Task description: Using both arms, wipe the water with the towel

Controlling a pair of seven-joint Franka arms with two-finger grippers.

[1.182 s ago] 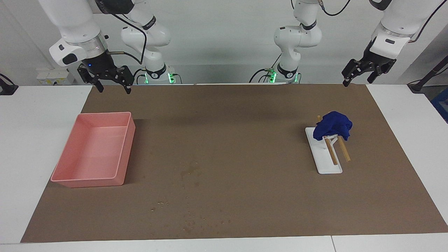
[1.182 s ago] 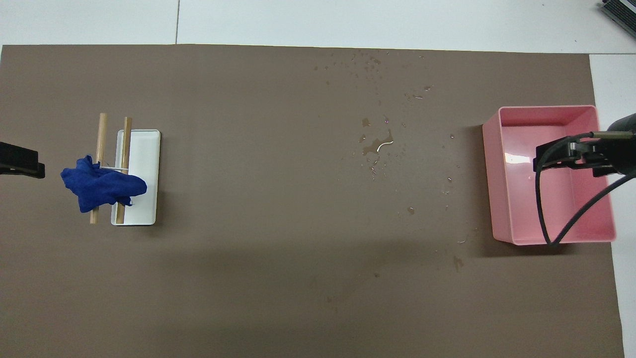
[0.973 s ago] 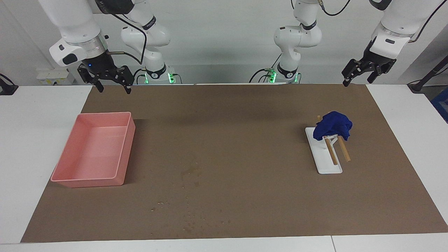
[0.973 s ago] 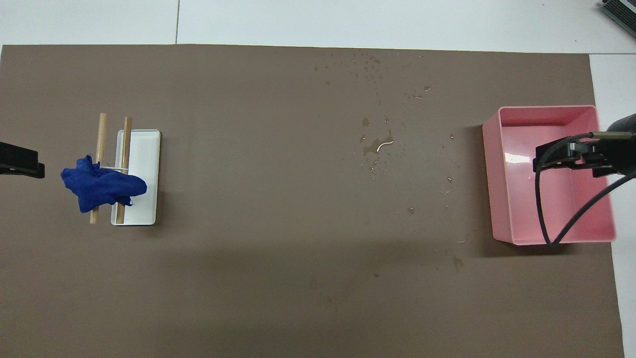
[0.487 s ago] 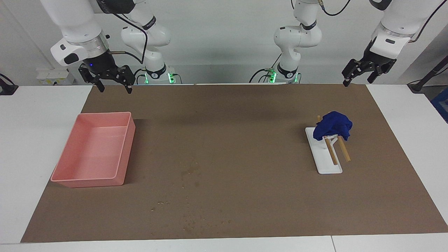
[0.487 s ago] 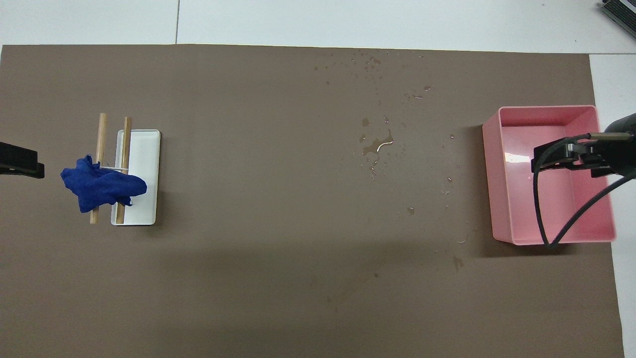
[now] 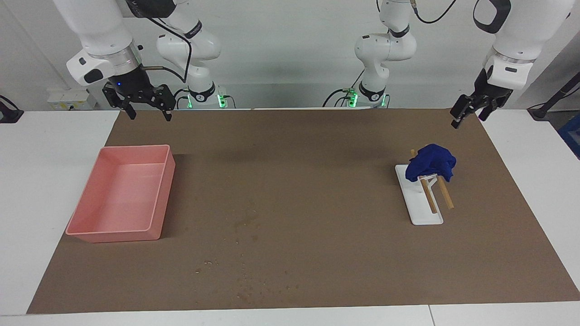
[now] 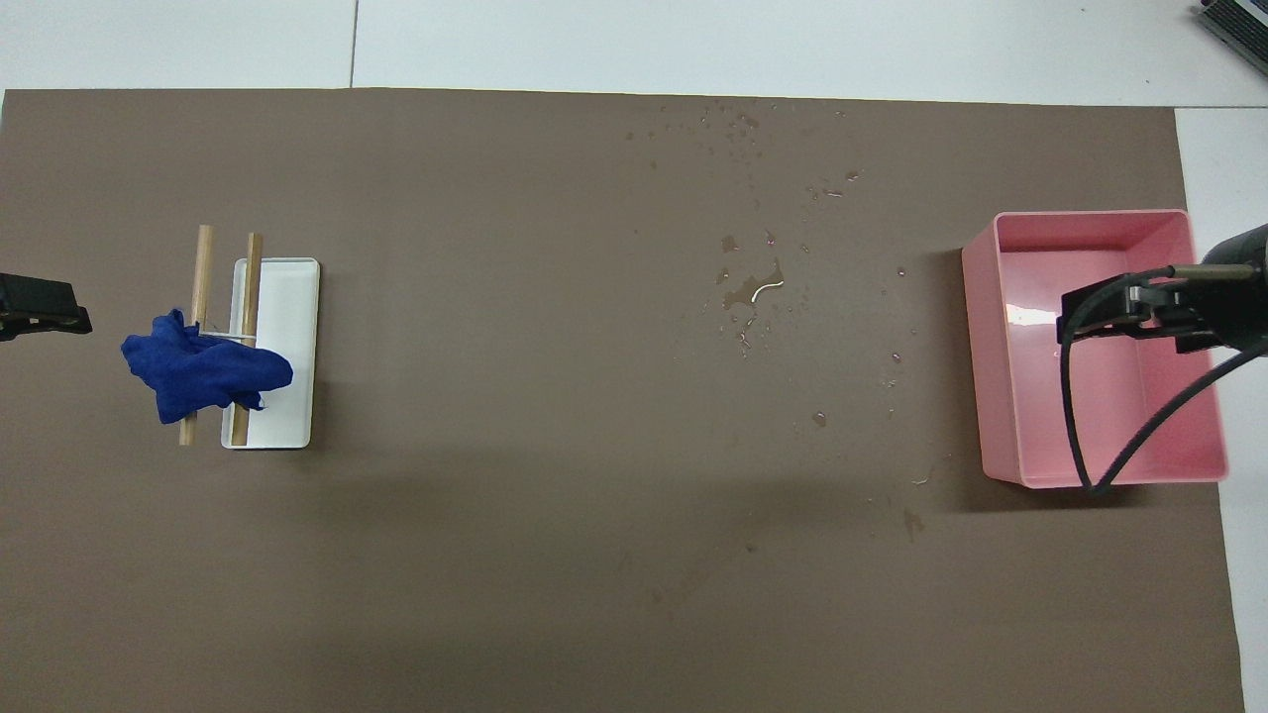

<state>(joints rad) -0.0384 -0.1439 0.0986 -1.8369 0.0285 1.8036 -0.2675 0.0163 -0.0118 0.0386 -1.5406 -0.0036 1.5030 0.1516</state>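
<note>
The blue towel (image 7: pixel 430 162) (image 8: pixel 203 374) lies rumpled over a small rack of two wooden rods toward the left arm's end of the table. Water (image 7: pixel 247 222) (image 8: pixel 753 289) lies as scattered droplets and a small puddle on the brown mat, between the rack and the pink tray. My left gripper (image 7: pixel 467 115) (image 8: pixel 40 305) hangs open and empty in the air over the mat's corner, apart from the towel. High over the mat's edge by the pink tray, my right gripper (image 7: pixel 148 114) (image 8: pixel 1129 309) is open and empty too.
A pink tray (image 7: pixel 136 148) (image 8: pixel 1090 214) with nothing in it stands at the right arm's end of the brown mat (image 7: pixel 317 149). The rack's white base (image 7: pixel 421 208) (image 8: pixel 282 307) sits under the rods. The right arm's black cable (image 8: pixel 1075 416) loops over the tray.
My left gripper has turned at the wrist and come a little lower, over the mat's corner. The right gripper has stayed where it was. Towel and water are as before.
</note>
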